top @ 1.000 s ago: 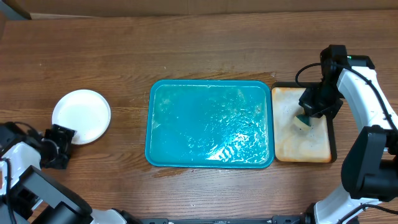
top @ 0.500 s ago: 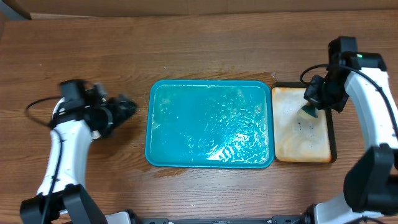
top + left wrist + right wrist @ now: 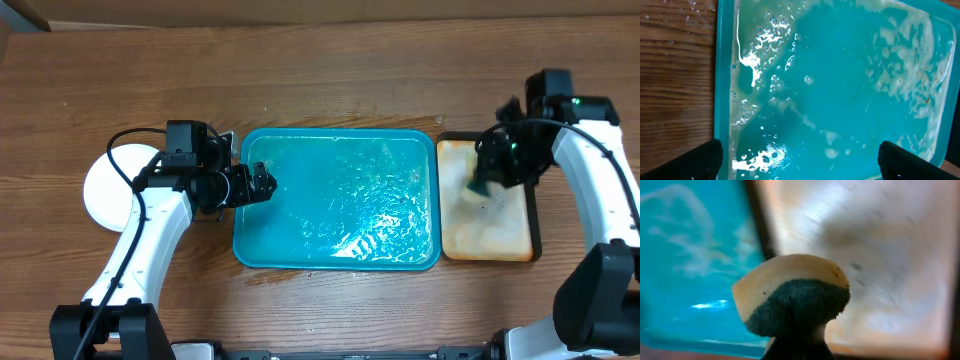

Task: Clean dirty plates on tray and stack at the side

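The teal tray (image 3: pixel 340 200) is lying in the middle of the table, its near edge glaring with soapy water. No plate is sitting on it. Level with its left edge, a white plate (image 3: pixel 100 192) is resting by the table's left edge, half covered by the left arm. I cannot tell how many are stacked there, but I judge it is serving as the side spot for cleaned plates.

The left gripper (image 3: pixel 262 184) is hovering just over the tray's left edge, its fingers (image 3: pixel 705 160) spread wide with nothing between them, probably checking for remaining work.

Slightly farther back, the right gripper (image 3: pixel 488 175) is pinching a sponge (image 3: pixel 790 295), cream with a dark scouring face. It is holding the sponge above the far half of the small black-rimmed tray (image 3: pixel 500 235) by the table's right edge, apparently so drips are falling there rather than on the wood. With the tray bare, the task is looking nearly done.
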You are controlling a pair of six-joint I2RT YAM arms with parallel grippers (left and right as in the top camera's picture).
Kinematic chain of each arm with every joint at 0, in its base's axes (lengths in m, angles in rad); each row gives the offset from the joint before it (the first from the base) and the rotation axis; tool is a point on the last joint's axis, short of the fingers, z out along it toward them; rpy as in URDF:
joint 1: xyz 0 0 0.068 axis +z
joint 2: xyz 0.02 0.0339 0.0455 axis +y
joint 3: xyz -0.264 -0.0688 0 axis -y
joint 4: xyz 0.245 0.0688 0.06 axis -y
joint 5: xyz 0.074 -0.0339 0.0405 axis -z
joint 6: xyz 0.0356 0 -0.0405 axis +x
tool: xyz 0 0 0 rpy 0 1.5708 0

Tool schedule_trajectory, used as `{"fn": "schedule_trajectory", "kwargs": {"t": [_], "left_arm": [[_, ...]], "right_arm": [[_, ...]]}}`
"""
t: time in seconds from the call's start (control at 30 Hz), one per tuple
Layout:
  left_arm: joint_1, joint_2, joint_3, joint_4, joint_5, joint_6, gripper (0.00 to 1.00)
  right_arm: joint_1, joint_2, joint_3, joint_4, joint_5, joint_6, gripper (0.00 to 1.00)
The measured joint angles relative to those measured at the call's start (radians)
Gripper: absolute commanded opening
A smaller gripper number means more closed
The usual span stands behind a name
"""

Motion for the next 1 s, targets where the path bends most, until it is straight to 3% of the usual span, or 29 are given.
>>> {"fn": "schedule_trajectory", "kwargs": {"t": [0.2, 0.53, 0.57, 0.6, 0.63, 0.67, 1.0], "left_arm": [[0.000, 0.000, 0.000, 0.000, -0.002, 0.022, 1.00], [0.000, 0.003, 0.000, 0.006, -0.002, 0.023, 1.00], [0.000, 0.003, 0.000, 0.006, -0.002, 0.023, 1.00], [0.000, 0.003, 0.000, 0.006, -0.002, 0.023, 1.00], [0.000, 0.003, 0.000, 0.006, -0.002, 0.023, 1.00], [0.000, 0.003, 0.000, 0.006, -0.002, 0.023, 1.00], [0.000, 0.003, 0.000, 0.008, -0.002, 0.023, 1.00]], "right_arm": [[-0.001, 0.000, -0.084, 0.004, 0.212, 0.173, 0.04], [0.020, 0.000, -0.096, 0.055, 0.249, 0.197, 0.04], [0.023, 0.000, -0.096, 0.056, 0.249, 0.197, 0.09], [0.025, 0.000, -0.096, 0.058, 0.249, 0.196, 0.31], [0.025, 0.000, -0.096, 0.060, 0.249, 0.201, 0.67], [0.025, 0.000, -0.096, 0.062, 0.250, 0.200, 0.76], [0.025, 0.000, -0.096, 0.074, 0.249, 0.200, 0.78]]}}
